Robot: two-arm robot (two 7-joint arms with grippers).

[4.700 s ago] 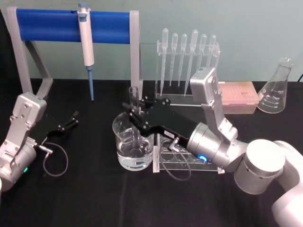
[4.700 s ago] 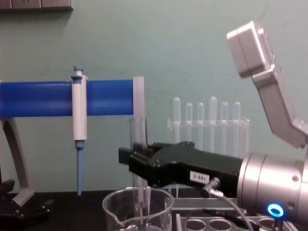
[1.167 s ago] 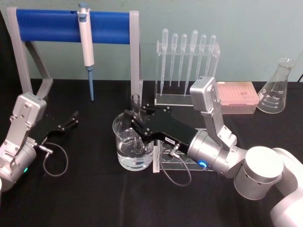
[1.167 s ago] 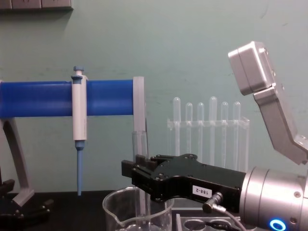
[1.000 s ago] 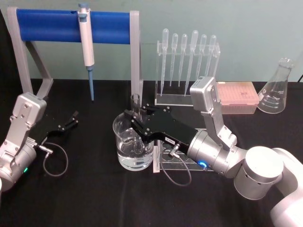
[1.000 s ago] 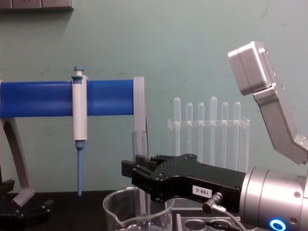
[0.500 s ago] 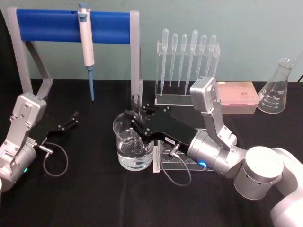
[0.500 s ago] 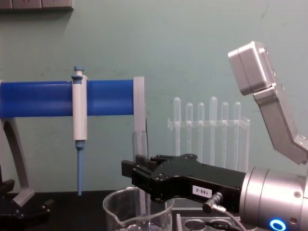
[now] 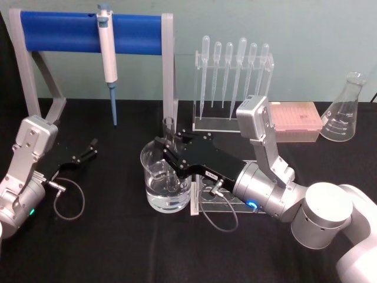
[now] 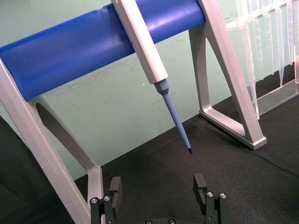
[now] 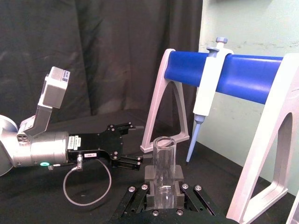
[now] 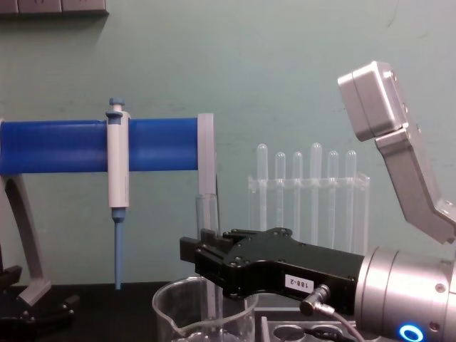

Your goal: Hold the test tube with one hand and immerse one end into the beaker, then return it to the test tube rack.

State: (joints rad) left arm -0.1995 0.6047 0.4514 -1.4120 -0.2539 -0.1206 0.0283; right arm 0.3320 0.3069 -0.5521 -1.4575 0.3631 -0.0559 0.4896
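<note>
The test tube (image 9: 169,126) stands upright with my right gripper (image 9: 168,152) shut on its middle. Its lower part reaches down inside the beaker (image 9: 154,187), which holds water. In the chest view the test tube (image 12: 207,212) rises above the black right gripper (image 12: 194,258), and the beaker's rim (image 12: 171,300) lies just below. The right wrist view has the test tube (image 11: 164,161) clamped between the two fingers. My left gripper (image 9: 89,148) rests open on the black table at the left; in the left wrist view the left gripper (image 10: 157,189) holds nothing.
A blue-bar stand (image 9: 59,30) at the back left carries a white-and-blue pipettor (image 9: 106,47). A clear rack of pipettes (image 9: 232,65), a pink tip box (image 9: 297,118) and a flask (image 9: 344,109) line the back. A clear tube rack (image 9: 198,203) sits right of the beaker.
Since 4.7 s ago my right gripper has come down a little, taking the test tube deeper into the beaker. Over the last second nothing has visibly moved.
</note>
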